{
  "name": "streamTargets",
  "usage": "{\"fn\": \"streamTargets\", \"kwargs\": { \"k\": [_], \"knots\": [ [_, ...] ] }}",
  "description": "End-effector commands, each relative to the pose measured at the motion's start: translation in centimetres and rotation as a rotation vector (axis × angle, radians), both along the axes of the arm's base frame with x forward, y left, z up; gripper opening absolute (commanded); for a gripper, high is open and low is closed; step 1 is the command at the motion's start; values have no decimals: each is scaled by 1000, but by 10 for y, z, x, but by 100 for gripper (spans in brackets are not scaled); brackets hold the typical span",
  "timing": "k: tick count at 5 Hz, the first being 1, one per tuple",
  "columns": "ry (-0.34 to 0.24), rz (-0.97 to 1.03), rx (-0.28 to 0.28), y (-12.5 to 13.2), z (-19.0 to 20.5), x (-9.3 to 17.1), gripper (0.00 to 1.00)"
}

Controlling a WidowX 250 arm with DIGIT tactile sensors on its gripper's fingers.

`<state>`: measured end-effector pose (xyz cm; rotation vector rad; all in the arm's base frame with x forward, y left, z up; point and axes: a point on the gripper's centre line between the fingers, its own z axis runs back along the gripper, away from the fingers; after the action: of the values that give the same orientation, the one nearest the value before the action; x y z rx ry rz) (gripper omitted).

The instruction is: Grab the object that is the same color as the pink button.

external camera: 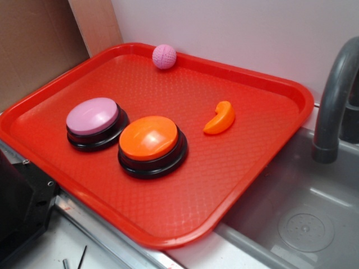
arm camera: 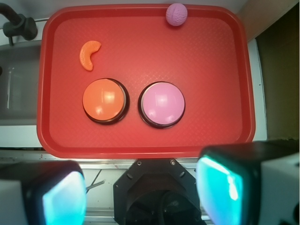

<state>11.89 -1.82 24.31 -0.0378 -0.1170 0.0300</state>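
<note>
Tray [external camera: 263,168], red and waffle-textured, fills most of both views and sits beside a grey sink [external camera: 305,224] with a faucet [external camera: 334,106]. Orange button [external camera: 149,144] stands near the tray's middle, just beside the pink button [external camera: 93,121]; the two black bases look close but whether they touch is unclear. Crescent [external camera: 220,118], orange, lies apart from both buttons toward the sink side. Ball [external camera: 164,56], pink and dimpled, matches the pink button and rests against the tray's far rim, well apart from everything else; the wrist view shows it at the top edge [arm camera: 176,14].

Claw [arm camera: 140,192] is spread wide with nothing between its fingers [arm camera: 220,187], hanging over the tray's near edge, well short of the ball.

Judging by look, the ball is light, perhaps slightly soft, and its dimples should give grip. Being round, it will likely roll if nudged. Best hold seems across its widest middle, fingers set along the rim line so the tray wall does not block one side.
</note>
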Motion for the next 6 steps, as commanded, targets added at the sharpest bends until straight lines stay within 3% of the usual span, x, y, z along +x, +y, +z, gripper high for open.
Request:
{"fn": "streamTargets", "kwargs": {
  "k": [1,3,4,5,6],
  "knots": [
    [0,0,0,0,0,0,100],
    [-113,177,51,4,-28,37,100],
    [-132,249,25,25,-58,71,100],
    [-220,335,-6,51,-86,104,100],
    [-300,390,32,72,-111,136,100]
  ]
}}
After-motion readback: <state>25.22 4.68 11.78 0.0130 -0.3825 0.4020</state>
